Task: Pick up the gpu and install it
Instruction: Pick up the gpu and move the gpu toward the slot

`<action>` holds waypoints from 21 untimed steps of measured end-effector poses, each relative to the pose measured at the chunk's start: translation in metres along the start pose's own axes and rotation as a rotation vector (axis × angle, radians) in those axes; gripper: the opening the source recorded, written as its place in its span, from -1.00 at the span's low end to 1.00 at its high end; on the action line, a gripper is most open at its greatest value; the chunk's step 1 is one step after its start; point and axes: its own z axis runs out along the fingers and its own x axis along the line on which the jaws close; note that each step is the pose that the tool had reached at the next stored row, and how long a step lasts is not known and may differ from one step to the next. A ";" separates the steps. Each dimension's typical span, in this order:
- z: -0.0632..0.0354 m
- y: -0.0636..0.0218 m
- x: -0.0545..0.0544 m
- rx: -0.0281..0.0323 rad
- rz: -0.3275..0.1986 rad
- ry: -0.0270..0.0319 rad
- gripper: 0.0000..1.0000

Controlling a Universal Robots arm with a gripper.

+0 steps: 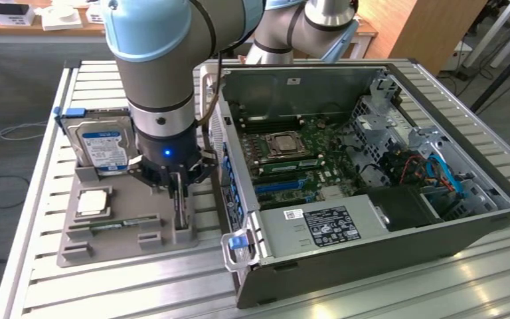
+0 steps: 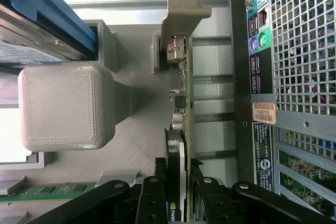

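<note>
While pincer [image 2: 178, 182] grips, gpu [image 2: 179, 142] sits in tray [image 1: 117, 240].

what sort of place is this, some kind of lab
Probably a robotics lab or test bench for PC assembly: an open computer case on a slatted metal table, a grey fixture holding a hard drive, and a robot arm with its gripper clamped on the gpu.

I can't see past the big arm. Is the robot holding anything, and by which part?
The gripper pinches the gpu by its two faces, at the black cooler end, away from the silver bracket.
</note>
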 end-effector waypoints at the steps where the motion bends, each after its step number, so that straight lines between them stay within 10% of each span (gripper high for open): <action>1: 0.0000 0.0000 0.000 -0.0001 0.000 0.0000 -0.45; 21: 0.0001 0.0001 -0.001 -0.0015 -0.043 0.0024 -0.45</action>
